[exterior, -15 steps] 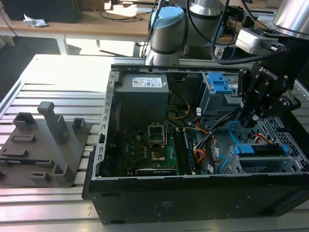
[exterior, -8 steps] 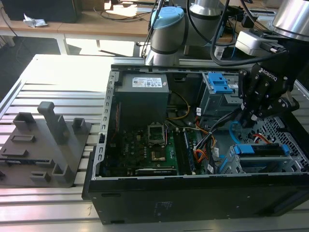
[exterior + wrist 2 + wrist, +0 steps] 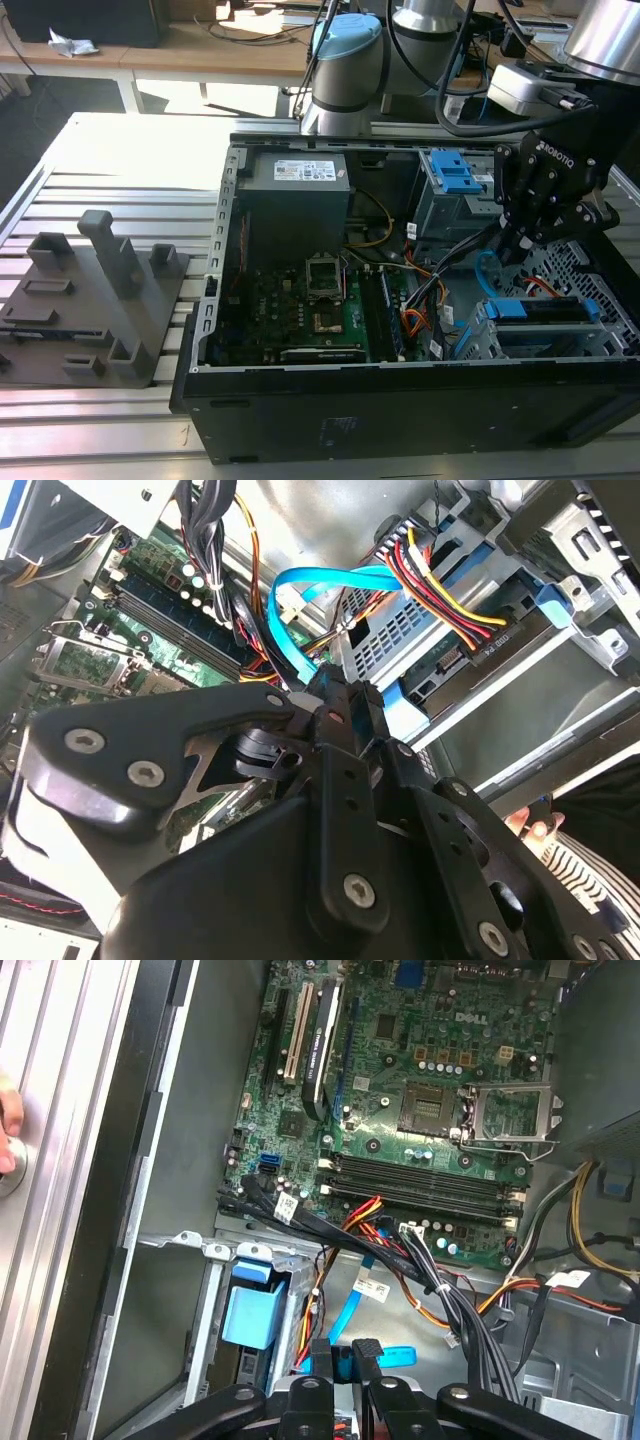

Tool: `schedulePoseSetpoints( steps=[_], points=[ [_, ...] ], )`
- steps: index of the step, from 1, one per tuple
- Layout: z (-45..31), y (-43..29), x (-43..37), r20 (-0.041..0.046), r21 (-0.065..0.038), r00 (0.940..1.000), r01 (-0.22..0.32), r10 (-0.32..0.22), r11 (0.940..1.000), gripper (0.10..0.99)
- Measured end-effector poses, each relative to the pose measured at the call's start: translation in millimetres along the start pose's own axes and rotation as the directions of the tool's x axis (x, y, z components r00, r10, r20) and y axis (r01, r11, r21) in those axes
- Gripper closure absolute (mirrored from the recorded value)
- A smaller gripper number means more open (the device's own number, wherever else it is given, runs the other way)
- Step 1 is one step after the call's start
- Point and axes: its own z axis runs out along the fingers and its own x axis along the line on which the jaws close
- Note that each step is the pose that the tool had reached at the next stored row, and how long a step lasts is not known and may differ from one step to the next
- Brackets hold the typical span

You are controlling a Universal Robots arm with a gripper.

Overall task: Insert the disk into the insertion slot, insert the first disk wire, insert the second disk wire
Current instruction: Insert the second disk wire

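Tool (image 3: 505,245) was down inside the open PC case (image 3: 300,410), on the exterior view's right, just above the drive bay. Its fingers were pressed together, pinching the end of the second disk wire (image 3: 300,585). In both wrist views the light-blue flat cable looped away from between the tips. Its far end: couldn't tell where it landed.

Disk (image 3: 550,310) sat in the insertion slot (image 3: 545,345), with the blue carrier showing at the near end. First disk wire (image 3: 541,285) curved just above the disk. Couldn't tell whether it was seated.

In the second wrist view a power connector (image 3: 478,645) with red, yellow and black leads sat against the disk's end.

Motherboard (image 3: 400,1080) lay exposed beside the bay. A person's hand (image 3: 8,1145) rested on the slotted surface (image 3: 60,1060) outside the case.
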Motion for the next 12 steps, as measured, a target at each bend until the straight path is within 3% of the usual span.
schedulePoseSetpoints(
  steps=[12],
  points=[
    [0.1, 0.0, 0.0, 0.0000, 0.000, 1.0000, 0.000, 0.000, 1.0000, 0.922]
  ],
)
